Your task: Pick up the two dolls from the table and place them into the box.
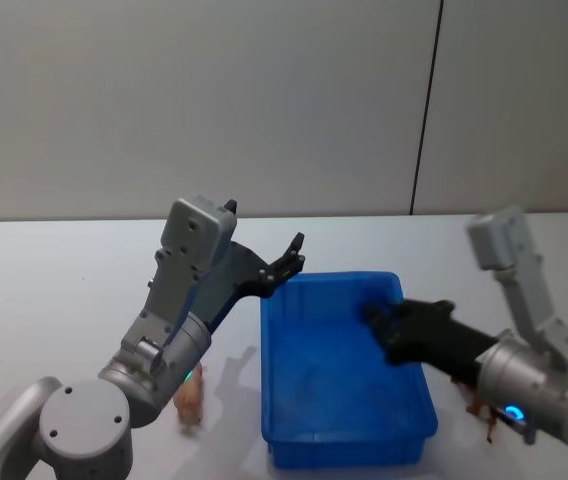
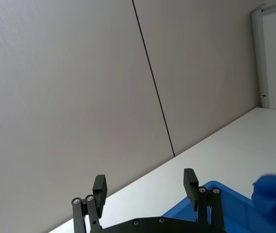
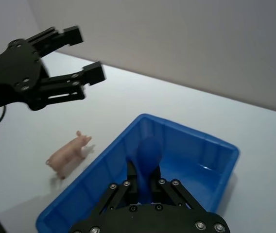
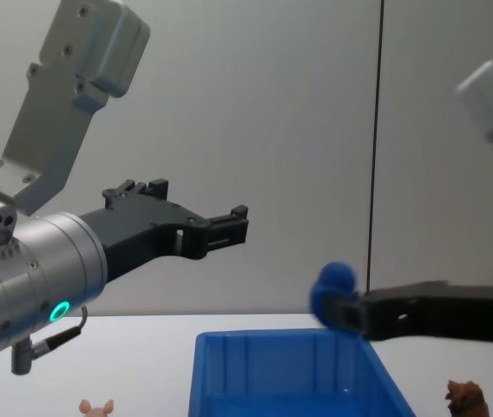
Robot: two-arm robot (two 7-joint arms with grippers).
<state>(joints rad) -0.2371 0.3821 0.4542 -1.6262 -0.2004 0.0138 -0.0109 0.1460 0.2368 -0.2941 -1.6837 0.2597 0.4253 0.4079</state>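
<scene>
Head view, clock positions taken from the box centre.
- Pink doll (image 1: 190, 398): on the table (image 1: 64, 290) at 8 o'clock, near the left wall of the box (image 1: 349, 448), clear gap, on its feet.
- Brown doll (image 4: 465, 398): on the table at 4 o'clock, off the box's right wall, partly hidden by the right arm.
- Right pincer (image 4: 342, 314): arm comes in from 3 o'clock, tips over the box interior at about 1 o'clock, above the rim. Narrow, pinched on a small rounded blue lump (image 4: 333, 282); can't tell what that is.
- Left pincer (image 1: 291, 258): raised well above the table at the box's 11 o'clock corner, wide, nothing between the fingers, aimed at the far wall (image 1: 264, 100).
- Dark vertical seam (image 1: 426, 110) in the wall at 12 to 1 o'clock.
</scene>
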